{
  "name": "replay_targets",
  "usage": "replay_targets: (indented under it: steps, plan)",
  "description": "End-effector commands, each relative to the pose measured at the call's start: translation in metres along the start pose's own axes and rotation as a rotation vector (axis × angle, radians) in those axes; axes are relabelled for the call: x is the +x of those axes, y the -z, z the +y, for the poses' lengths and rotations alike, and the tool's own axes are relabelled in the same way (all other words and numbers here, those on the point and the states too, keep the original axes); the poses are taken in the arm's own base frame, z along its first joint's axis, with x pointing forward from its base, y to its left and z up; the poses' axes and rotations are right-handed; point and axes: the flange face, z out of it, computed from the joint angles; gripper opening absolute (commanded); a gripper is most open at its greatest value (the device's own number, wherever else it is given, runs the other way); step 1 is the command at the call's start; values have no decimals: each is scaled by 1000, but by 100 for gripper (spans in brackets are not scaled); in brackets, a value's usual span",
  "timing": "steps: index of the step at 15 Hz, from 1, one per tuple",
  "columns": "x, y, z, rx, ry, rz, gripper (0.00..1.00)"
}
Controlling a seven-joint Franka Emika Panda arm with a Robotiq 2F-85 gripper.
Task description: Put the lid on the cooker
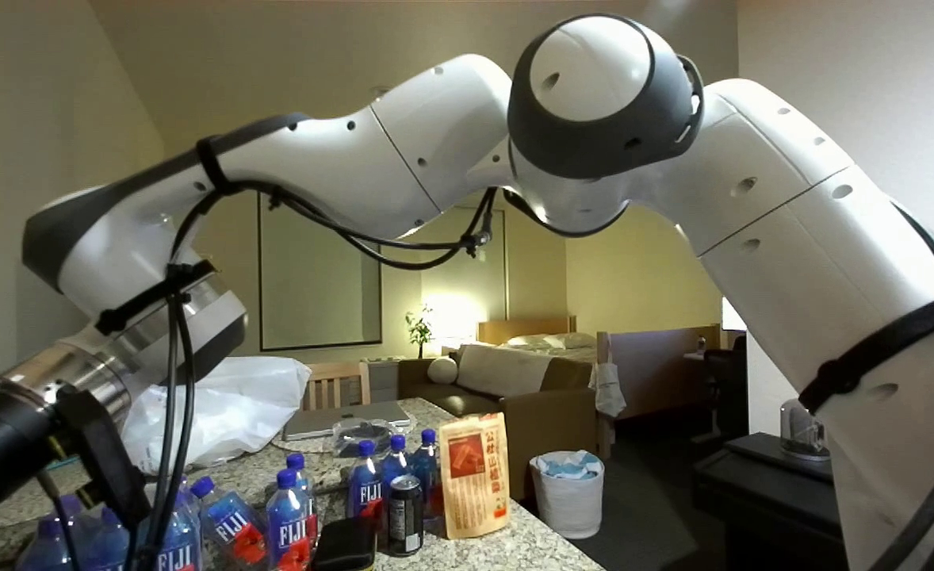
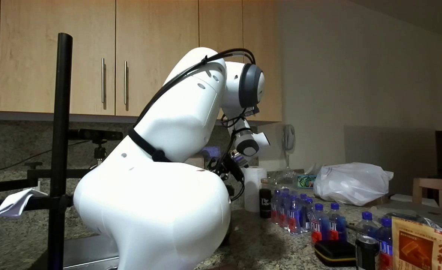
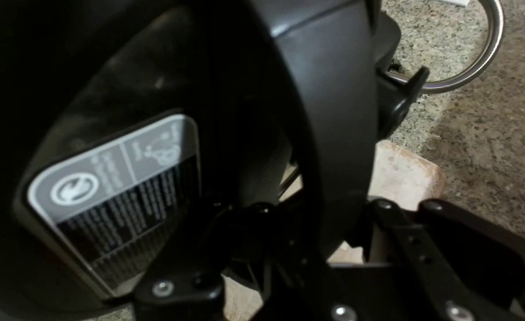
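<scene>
"Where's the lid (image 3: 124, 120)?"

"Right up by the claw (image 3: 289, 240) — that big dark labelled piece, I think, with the granite counter (image 3: 490, 147) and a pale board (image 3: 400, 174) showing past it."

"Is it being held?"

"Most likely. The jaws are nearly closed, but something seems to keep them apart — too dark in there to see what."

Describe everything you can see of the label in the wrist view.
The label looks like a sticker with rounded upper corners and a pale border. Its grey upper band, split by a thin line, carries a round icon and a fainter drawing; below, pale text on black is too blurred to read. It sits tilted on a glossy dark surface. Its lower right edge is lost in darkness; contact there can't be told.
</scene>
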Motion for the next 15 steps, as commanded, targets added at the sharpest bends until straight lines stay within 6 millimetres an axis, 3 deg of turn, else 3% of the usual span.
replay_targets:
  steps: [1,4,8,12,15]
  plan:
    - [-16,16,-43,33,75,93,3]
    - [-13,34,-27,67,73,164,3]
    - [-6,67,19,92,-4,237,3]
    - [7,90,4,68,20,279,3]
    - [16,84,-18,95,54,236,3]
